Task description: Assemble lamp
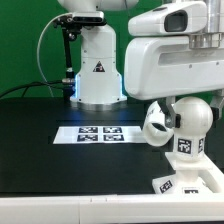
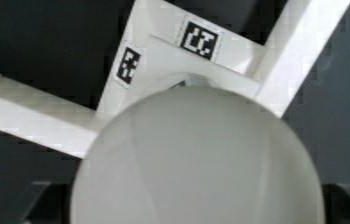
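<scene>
The bulb (image 2: pixel 190 150) (light, hollow plastic, I'd guess, and slippery) sat in the top of the base block (image 2: pixel 216 50), the jaws apparently clenched around its smooth belly; a centred hold looked wise.

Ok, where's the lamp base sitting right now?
In the exterior view the lamp base is on the black table at the exterior view's bottom right, nearer the camera than the marker board and just below the round bulb.
</scene>
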`<act>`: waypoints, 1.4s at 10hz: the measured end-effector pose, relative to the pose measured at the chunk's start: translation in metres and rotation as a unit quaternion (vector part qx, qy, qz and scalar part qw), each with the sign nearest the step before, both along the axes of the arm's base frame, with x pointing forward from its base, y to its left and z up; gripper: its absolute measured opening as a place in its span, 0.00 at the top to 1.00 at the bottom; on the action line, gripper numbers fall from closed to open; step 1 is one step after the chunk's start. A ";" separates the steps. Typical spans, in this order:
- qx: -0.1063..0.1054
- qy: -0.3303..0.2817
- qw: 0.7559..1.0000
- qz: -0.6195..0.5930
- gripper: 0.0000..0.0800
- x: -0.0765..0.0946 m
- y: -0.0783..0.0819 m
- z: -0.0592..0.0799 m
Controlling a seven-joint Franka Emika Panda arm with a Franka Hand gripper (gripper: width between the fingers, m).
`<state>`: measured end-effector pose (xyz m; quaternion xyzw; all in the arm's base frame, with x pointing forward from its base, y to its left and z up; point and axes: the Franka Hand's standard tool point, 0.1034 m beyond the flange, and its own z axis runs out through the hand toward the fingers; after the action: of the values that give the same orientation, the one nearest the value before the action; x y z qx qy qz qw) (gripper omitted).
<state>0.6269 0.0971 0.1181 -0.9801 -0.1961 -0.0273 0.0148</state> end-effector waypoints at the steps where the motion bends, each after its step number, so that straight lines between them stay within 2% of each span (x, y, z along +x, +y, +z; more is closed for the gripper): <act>1: 0.002 0.001 0.999 -0.032 0.29 0.000 0.000 0.000; 3: 0.011 -0.010 0.990 -0.140 0.29 0.004 0.000 0.000; 5: 0.023 -0.016 0.960 -0.279 0.29 0.004 -0.003 0.000; 8: 0.048 -0.007 0.878 -0.476 0.28 0.001 -0.009 -0.002; 9: 0.068 0.007 0.838 -0.542 0.28 0.000 -0.010 -0.003; 10: 0.075 0.015 0.820 -0.567 0.28 -0.002 -0.011 -0.003; 11: 0.073 0.015 0.826 -0.559 0.24 -0.002 -0.010 -0.003; 12: 0.073 0.015 0.833 -0.549 0.24 -0.003 -0.010 -0.004; 13: 0.065 0.014 0.852 -0.520 0.16 -0.003 -0.009 -0.004; 14: 0.044 0.018 0.899 -0.436 0.14 -0.004 -0.005 -0.001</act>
<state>0.6228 0.0921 0.1173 -0.9661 0.2526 -0.0224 0.0482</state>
